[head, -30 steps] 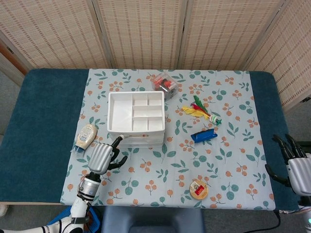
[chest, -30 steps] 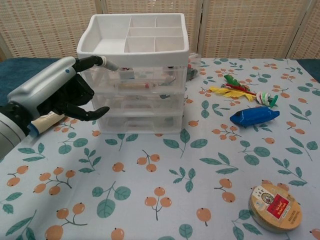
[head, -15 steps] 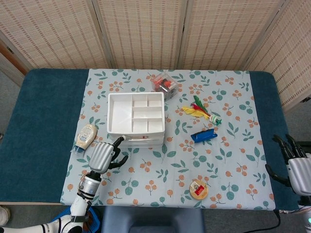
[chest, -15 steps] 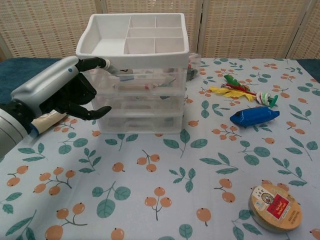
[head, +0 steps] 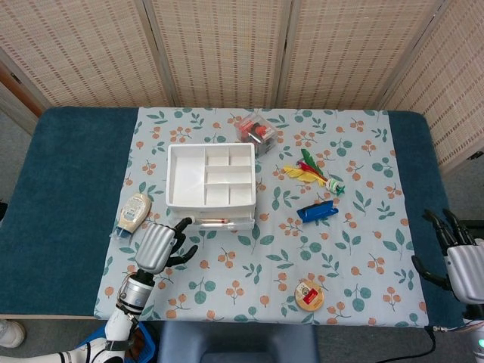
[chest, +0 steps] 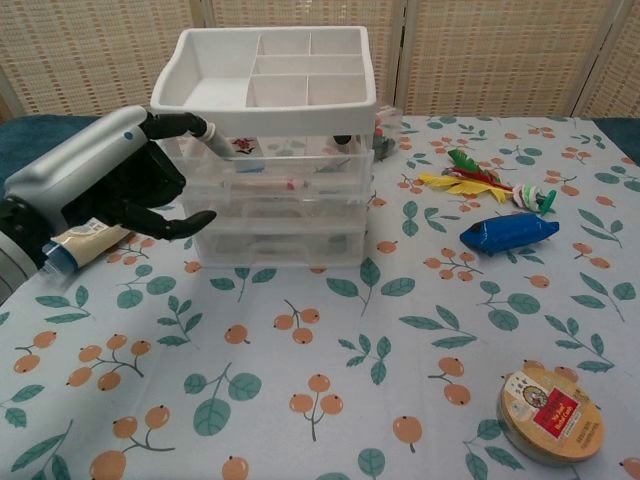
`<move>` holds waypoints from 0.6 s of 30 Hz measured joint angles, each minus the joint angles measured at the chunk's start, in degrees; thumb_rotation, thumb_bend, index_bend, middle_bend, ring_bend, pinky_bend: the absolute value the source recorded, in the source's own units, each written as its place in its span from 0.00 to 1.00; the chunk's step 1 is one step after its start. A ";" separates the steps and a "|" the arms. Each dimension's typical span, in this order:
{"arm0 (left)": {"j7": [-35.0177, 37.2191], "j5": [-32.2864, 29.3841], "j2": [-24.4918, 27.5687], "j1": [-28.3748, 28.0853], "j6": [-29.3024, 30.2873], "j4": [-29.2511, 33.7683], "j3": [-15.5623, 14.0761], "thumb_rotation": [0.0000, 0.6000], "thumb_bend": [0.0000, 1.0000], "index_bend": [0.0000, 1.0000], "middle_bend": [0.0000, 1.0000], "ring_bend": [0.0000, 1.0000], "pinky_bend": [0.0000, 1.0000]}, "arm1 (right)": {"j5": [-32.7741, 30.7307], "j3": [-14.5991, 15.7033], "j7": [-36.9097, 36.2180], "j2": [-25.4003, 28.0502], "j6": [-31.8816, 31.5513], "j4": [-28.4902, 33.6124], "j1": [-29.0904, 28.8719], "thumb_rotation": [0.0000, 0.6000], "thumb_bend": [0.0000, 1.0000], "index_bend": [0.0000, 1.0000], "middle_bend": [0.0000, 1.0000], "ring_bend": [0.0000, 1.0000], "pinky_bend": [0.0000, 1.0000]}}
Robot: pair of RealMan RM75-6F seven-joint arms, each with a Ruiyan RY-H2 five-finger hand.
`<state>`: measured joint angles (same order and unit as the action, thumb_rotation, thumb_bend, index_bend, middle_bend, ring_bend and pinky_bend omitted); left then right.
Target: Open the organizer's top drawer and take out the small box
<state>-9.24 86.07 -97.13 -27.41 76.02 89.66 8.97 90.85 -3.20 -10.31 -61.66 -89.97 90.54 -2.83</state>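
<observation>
Woven rattan screens stand behind a blue surface spread with a leaf-and-berry patterned cloth. No writing can be read anywhere: the round wooden tin near the front right carries a red and white label too small to make out, and the print on the squeeze tube left of the organizer is blurred.

The clear plastic organizer stands toward the left of the cloth, topped by a white divided tray. Compared with a second ago, its top drawer has come forward: in the head view its front edge now shows past the tray, with a red-tipped item lying inside, and the left robot hand has barely moved. The small box can be picked out at the back of the drawer.

The left robot hand has one finger stretched out to the drawer's upper left corner, seemingly hooked on its front; the other fingers curl loosely and the thumb points at the organizer's lower drawers without clear contact. The right robot hand hovers at the far right edge, fingers spread apart, holding nothing.

A blue toy fish, a feathered shuttlecock and a clear container with red contents lie elsewhere on the cloth.
</observation>
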 measured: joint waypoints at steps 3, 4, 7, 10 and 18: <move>-0.41 0.26 0.41 0.24 0.12 0.64 -0.71 1.00 0.29 0.34 0.95 1.00 1.00 | 0.02 -0.01 0.00 -0.01 0.00 0.00 -0.02 1.00 0.33 0.01 0.17 0.03 0.13; -0.50 0.33 0.54 0.34 0.16 0.87 -0.93 1.00 0.29 0.34 0.95 1.00 1.00 | 0.03 0.00 0.00 -0.01 0.01 0.03 -0.02 1.00 0.33 0.01 0.17 0.03 0.13; -0.75 0.44 0.99 0.65 0.32 1.61 -1.44 1.00 0.29 0.35 0.95 1.00 1.00 | 0.01 0.01 -0.04 -0.03 0.03 0.02 -0.01 1.00 0.33 0.01 0.17 0.03 0.13; -1.10 0.67 1.59 0.89 0.46 2.39 -1.89 1.00 0.29 0.36 0.95 1.00 1.00 | 0.02 0.06 -0.01 -0.07 0.11 0.04 -0.02 1.00 0.33 0.01 0.17 0.03 0.13; -1.07 2.22 2.73 1.27 1.06 3.86 -3.00 1.00 0.29 0.37 0.95 1.00 1.00 | 0.11 0.15 0.05 -0.08 -0.13 0.12 0.16 1.00 0.33 0.01 0.17 0.03 0.13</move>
<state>-10.31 88.28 -94.40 -26.15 77.09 93.51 5.97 90.97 -3.05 -10.26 -61.74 -90.10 90.67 -2.67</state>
